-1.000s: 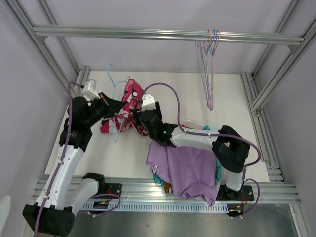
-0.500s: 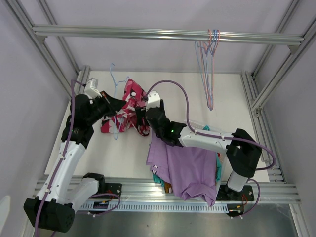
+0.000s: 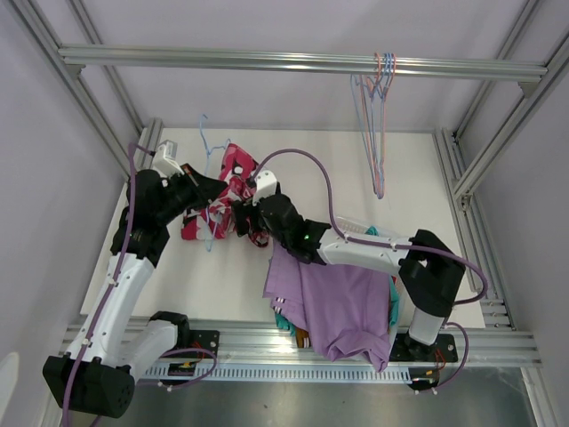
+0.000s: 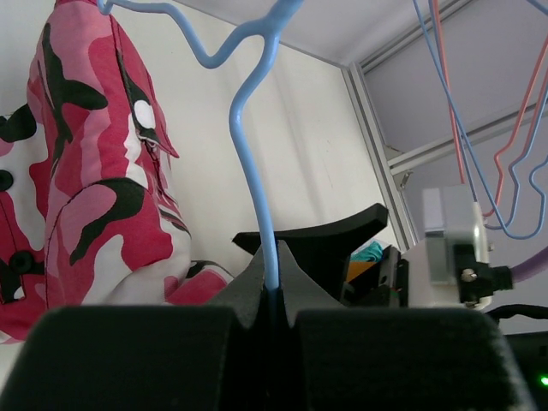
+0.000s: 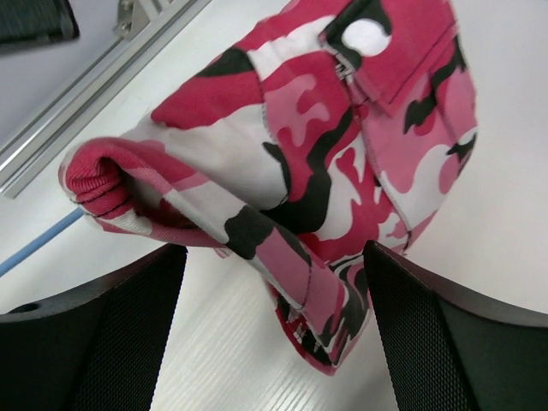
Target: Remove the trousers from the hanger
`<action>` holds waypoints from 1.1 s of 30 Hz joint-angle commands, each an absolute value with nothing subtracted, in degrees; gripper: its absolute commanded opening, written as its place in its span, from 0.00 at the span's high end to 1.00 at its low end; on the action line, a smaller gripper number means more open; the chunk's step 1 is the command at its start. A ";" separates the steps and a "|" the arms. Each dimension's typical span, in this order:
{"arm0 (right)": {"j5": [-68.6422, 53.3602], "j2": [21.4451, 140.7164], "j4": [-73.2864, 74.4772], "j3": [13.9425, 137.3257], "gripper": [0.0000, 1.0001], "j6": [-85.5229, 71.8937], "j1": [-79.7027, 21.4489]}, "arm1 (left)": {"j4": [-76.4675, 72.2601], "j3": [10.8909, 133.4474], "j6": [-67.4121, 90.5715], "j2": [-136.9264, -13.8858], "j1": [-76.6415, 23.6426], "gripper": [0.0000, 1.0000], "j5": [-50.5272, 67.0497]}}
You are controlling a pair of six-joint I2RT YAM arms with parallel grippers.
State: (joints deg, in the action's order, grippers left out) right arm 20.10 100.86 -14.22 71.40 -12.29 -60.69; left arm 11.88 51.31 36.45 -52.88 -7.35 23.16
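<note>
Straddling camouflage trousers (image 5: pixel 342 145), right tool (image 5: pixel 272 257), fingers (image 5: pixel 103 342) parted

My left arm (image 3: pixel 132 262) reaches forward, left pincer (image 4: pixel 272 289) pinched tight; my right arm (image 3: pixel 366 252) stretches leftward and low, right pincer (image 5: pixel 272 257) spread wide.

Camouflage trousers (image 5: pixel 342 163) between right jaws: matt woven cloth, ribbed red knit edge (image 5: pixel 94 175). Right jaws: matt black plastic, fine mesh-textured inner faces. Blue hanger (image 4: pixel 257 197) in left jaws: smooth, plastic-looking, slight sheen. Tabletop (image 5: pixel 505 214) beneath: smooth matt white.
</note>
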 commanded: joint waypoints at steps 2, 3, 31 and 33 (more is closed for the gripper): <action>15.91 102.39 -16.96 73.48 0.11 -10.99 -61.08 | 6.85 51.68 35.16 -52.56 -6.94 1.00 23.99; 15.82 102.57 -17.05 73.48 0.11 -10.73 -61.17 | 6.86 51.59 35.16 -52.56 -6.94 0.99 24.08; 28.12 110.04 -25.14 76.29 0.11 -6.42 -60.91 | 6.50 51.68 35.33 -52.21 -6.94 0.99 25.31; 28.65 110.04 -25.83 76.29 0.11 -6.07 -60.91 | 6.33 51.77 35.42 -52.21 -7.03 1.00 25.49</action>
State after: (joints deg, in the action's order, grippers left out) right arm 26.02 109.86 -20.91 73.78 -6.92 -61.17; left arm 11.70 51.31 36.45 -52.88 -7.35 24.23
